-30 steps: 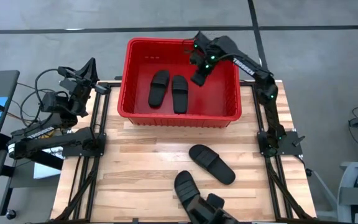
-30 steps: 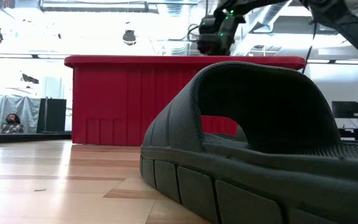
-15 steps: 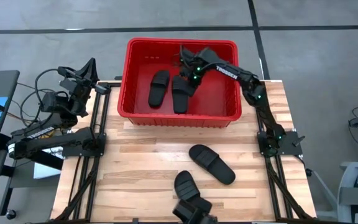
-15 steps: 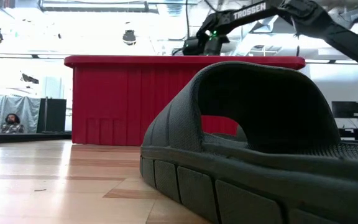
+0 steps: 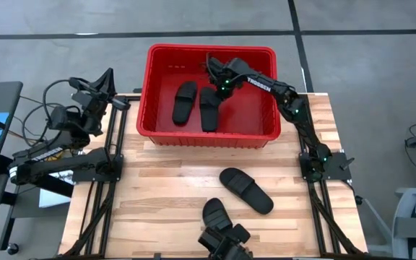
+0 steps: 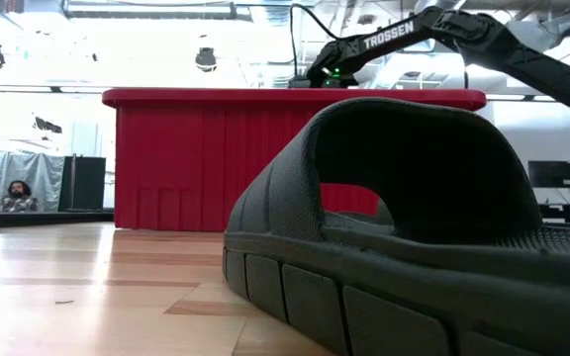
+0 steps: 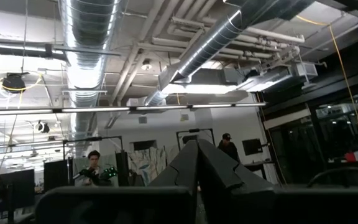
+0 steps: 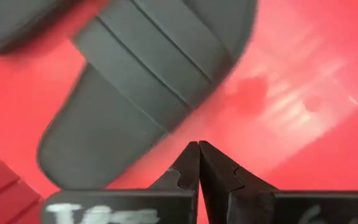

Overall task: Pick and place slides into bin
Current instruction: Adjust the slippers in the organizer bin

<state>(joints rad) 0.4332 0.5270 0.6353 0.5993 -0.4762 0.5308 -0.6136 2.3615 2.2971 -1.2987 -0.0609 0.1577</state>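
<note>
**Slides to bin: two stowed, two outstanding**

Bin [image 5: 148,94]: red, holds two slides [image 5: 197,105].
Surface [image 5: 157,184]: two slides [image 5: 246,190] near front, long axis diagonal, nearer right arm.
Right gripper [image 5: 220,88]: inside bin, jaws closed, empty.
Left gripper [image 7: 197,163]: parked aside, jaws closed, empty.

The right arm rises from its base at the table's right edge, bends at the elbow near the red bin's [image 5: 266,137] right rim, and stretches across the bin's far half, carrying the right gripper [image 5: 217,85] down inside it near the middle, its two fingers pressed together tip to tip. The left arm is folded back outside the bin's left wall, beyond the table's left edge, with the left gripper [image 5: 105,81] raised and tilted upward, fingers likewise closed with nothing between them.
</note>
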